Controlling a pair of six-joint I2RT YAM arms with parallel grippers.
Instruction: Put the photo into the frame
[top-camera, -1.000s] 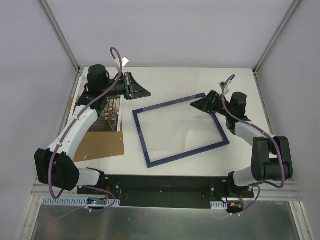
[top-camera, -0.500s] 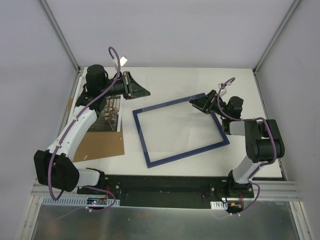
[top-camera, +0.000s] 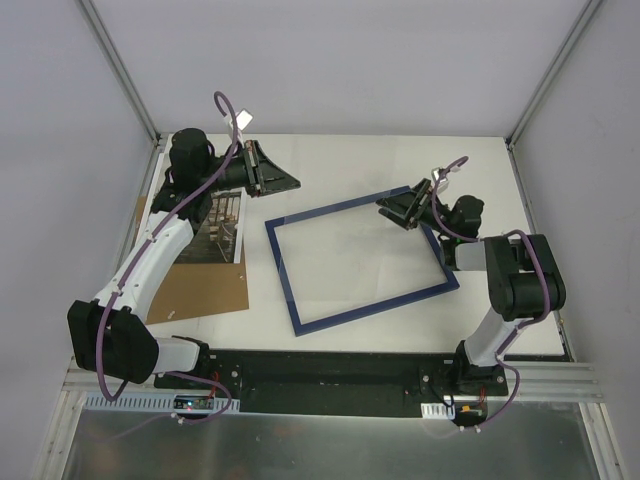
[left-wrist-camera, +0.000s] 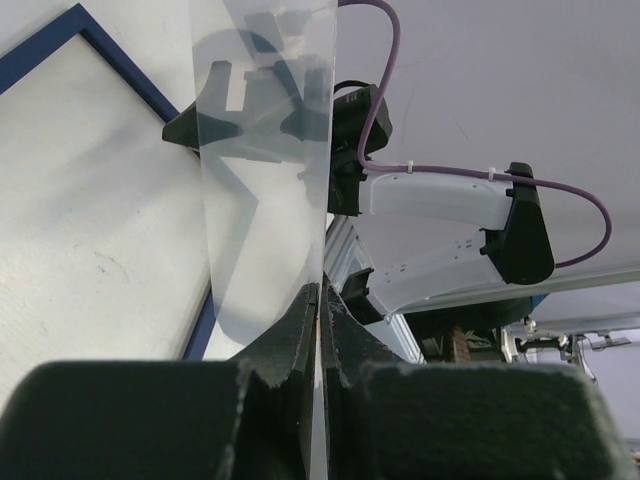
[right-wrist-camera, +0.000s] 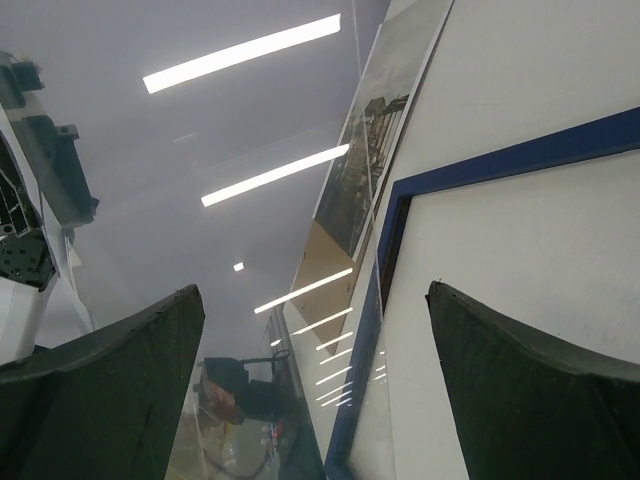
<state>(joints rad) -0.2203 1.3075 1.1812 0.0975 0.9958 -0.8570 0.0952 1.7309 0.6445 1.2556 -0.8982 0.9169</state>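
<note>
Photo (top-camera: 224, 226) lay along the tabletop's (top-camera: 350, 160) left edge, nearer the left gripper (left-wrist-camera: 318, 300), which was clamped on a clear sheet (left-wrist-camera: 262, 150); right gripper (top-camera: 386, 208) gaped wide.

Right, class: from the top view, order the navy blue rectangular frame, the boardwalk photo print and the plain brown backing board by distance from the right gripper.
1. Navy blue frame, corner beside the right gripper.
2. Boardwalk photo print, far left.
3. Brown backing board, near left.
</note>
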